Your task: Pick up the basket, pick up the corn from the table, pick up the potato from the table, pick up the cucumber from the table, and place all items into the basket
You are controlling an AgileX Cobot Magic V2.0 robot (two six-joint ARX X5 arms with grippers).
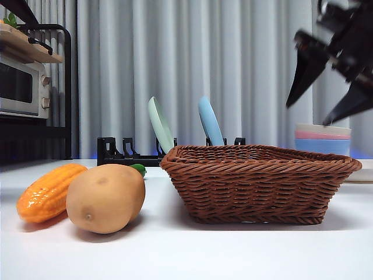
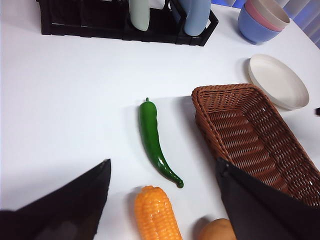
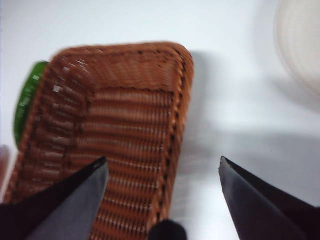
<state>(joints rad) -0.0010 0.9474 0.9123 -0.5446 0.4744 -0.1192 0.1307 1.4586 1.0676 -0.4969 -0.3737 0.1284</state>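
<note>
The brown wicker basket (image 1: 259,182) stands empty on the white table (image 1: 186,251) at centre right. The orange corn (image 1: 48,192) and the tan potato (image 1: 106,197) lie side by side to its left. Only the green tip of the cucumber (image 1: 139,168) shows behind the potato; the left wrist view shows the whole cucumber (image 2: 154,142) between corn (image 2: 156,216) and basket (image 2: 255,137). My right gripper (image 1: 326,87) hangs open above the basket's right end (image 3: 120,135). My left gripper (image 2: 162,200) is open above the corn and potato (image 2: 216,231), partly in the front view.
A black dish rack (image 1: 135,153) with a pale green plate (image 1: 160,124) and a blue plate (image 1: 210,121) stands behind. Stacked bowls (image 1: 323,138) and a white plate (image 2: 277,81) are at the right. A microwave shelf (image 1: 32,87) stands at the far left.
</note>
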